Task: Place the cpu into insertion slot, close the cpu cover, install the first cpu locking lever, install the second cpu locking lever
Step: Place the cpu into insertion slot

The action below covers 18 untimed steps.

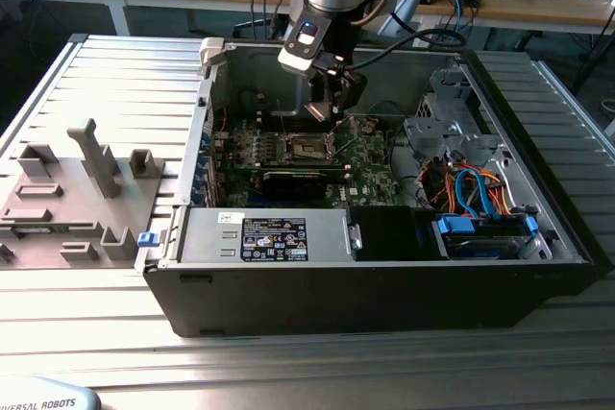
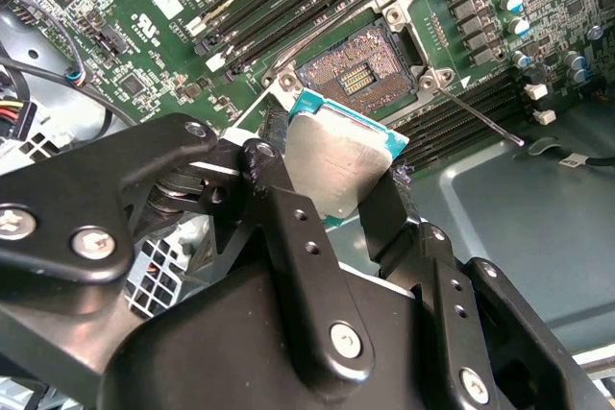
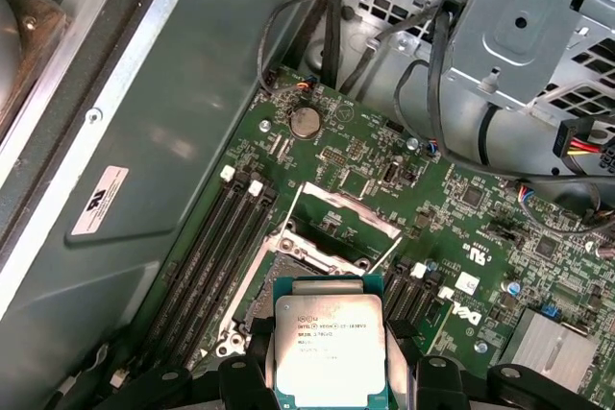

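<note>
While a grey holder tray [image 1: 67, 189] sits well off to one side of the gripper, at the exterior view's left, the gripper [image 1: 332, 122] hangs inside the open computer case [image 1: 384, 285] over the green motherboard [image 1: 365, 175]. Its fingers [image 2: 288, 208] are pinched on two opposite edges of the cpu [image 2: 341, 156], silvery top towards the wrist cameras. The chip is held just short of the insertion slot [image 2: 360, 64], whose contacts lie uncovered. Beyond the fingertips the cpu cover [image 3: 354, 206] stands swung up, and a thin locking lever [image 2: 476, 112] juts out beside the socket. Past the gripper, towards the exterior view's right, lie blue and orange cables [image 1: 476, 189].
</note>
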{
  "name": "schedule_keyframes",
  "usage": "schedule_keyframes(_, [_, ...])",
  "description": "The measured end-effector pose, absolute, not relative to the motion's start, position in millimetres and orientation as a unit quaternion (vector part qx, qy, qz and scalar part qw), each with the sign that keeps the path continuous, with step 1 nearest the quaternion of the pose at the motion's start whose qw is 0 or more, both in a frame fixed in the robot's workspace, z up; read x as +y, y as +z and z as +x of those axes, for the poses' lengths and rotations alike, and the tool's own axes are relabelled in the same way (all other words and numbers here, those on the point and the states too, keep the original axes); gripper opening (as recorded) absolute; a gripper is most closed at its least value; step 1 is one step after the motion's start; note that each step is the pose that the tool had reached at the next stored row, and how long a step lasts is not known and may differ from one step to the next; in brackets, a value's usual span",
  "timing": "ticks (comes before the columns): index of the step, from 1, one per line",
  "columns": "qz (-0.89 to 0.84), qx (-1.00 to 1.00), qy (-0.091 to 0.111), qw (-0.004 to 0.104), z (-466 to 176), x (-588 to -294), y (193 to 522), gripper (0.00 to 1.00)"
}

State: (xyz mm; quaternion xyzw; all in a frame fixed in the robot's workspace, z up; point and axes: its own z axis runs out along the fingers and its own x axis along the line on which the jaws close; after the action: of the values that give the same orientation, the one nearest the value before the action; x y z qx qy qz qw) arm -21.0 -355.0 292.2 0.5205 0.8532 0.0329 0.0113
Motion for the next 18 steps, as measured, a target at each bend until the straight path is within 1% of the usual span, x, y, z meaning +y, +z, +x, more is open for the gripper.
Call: schedule_keyframes(18, [0.525,0.850,0.033,0.011,-21.0,-354.9,291.7,0.54])
